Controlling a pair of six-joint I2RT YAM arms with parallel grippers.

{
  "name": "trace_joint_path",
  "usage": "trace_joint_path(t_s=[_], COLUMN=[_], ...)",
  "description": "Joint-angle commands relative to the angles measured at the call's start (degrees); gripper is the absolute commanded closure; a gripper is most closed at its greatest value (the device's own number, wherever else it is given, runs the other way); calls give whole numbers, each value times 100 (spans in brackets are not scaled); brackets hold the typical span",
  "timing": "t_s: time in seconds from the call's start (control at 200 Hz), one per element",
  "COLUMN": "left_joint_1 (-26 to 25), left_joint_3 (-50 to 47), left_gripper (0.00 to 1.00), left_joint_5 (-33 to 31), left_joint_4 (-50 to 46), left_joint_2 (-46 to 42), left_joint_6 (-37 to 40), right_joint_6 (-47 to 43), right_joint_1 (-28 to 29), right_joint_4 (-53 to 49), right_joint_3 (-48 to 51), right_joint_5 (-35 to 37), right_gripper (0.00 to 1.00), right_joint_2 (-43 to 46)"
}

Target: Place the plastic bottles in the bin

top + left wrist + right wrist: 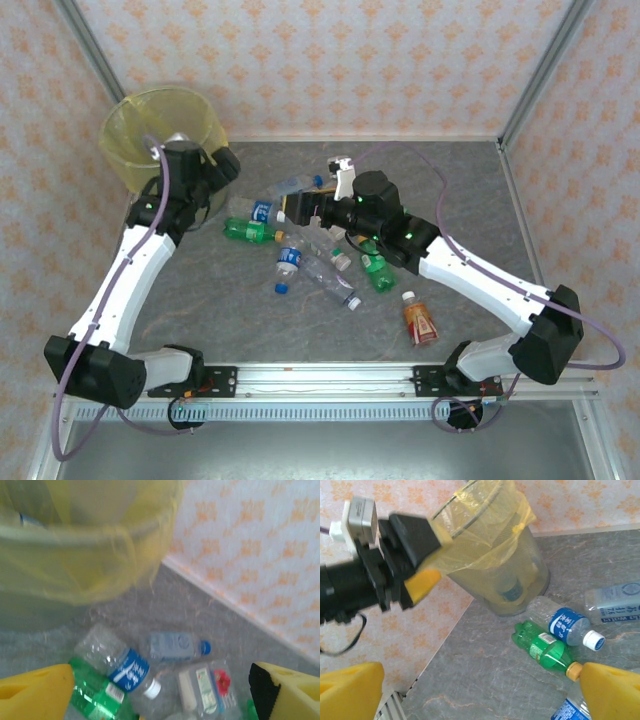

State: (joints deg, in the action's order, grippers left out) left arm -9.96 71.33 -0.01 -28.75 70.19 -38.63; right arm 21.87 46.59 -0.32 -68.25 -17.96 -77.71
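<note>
First, the orange-red bottle (420, 323) lies alone near the front edge of the bench (200, 305). Other plastic bottles (288, 262) lie in the middle, your right claw (480, 690) released above them. Your left claw (161, 685), also released, hangs beside the bin (160, 125) at the far left corner.

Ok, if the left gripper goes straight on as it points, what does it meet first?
Likely the blue-labelled clear bottle, whose white cap lies midway ahead of the open left gripper; the flattened clear bottle beside it is nearly as close. Depth is unclear.
</note>
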Motion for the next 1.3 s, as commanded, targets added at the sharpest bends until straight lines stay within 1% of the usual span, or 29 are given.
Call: trace_joint_path(t_s=[0.0, 0.165, 0.31, 0.4, 0.556, 0.671, 0.746, 0.771, 0.861, 0.971, 1.296], left_joint_1=[-277, -807, -1069, -1241, -1449, -1608, -1683, -1715, -1775, -1855, -1934], left_joint_3=[-510, -1077, -1596, -1789, -1943, -1912, -1837, -1804, -1641, -1382, -1058], left_gripper=[10, 12, 19, 20, 24, 25, 28, 28, 29, 29, 29], left_joint_5=[-228, -324, 149, 257, 467, 564, 619, 644, 772, 653, 916], left_joint_4=[85, 67, 322, 314, 212, 179, 161, 153, 94, -86, -123], left_joint_2=[-253, -273, -241, -141, 246, 595, 838, 931, 1285, 1666, 2345], left_joint_6=[-200, -345, -249, -150, 154, 372, 471, 670, 930, 1181, 1487], right_joint_6=[93, 214, 336, 398, 505, 555, 579, 589, 571, 530, 430], right_joint_1=[35, 28, 36, 35, 36, 35, 36, 41, 35, 35, 40], right_joint_4=[233, 250, 287, 276, 220, 127, 86, 84, 85, 51, 14], right_joint_3=[208, 446, 681, 749, 717, 657, 655, 657, 666, 641, 585], right_joint_5=[562, 795, 897, 940, 890, 849, 883, 904, 938, 952, 978], right_gripper=[0, 0, 0, 0, 0, 0, 0, 0, 0, 0, 0], right_joint_2=[238, 408, 598, 684, 714, 690, 703, 720, 757, 770, 766])
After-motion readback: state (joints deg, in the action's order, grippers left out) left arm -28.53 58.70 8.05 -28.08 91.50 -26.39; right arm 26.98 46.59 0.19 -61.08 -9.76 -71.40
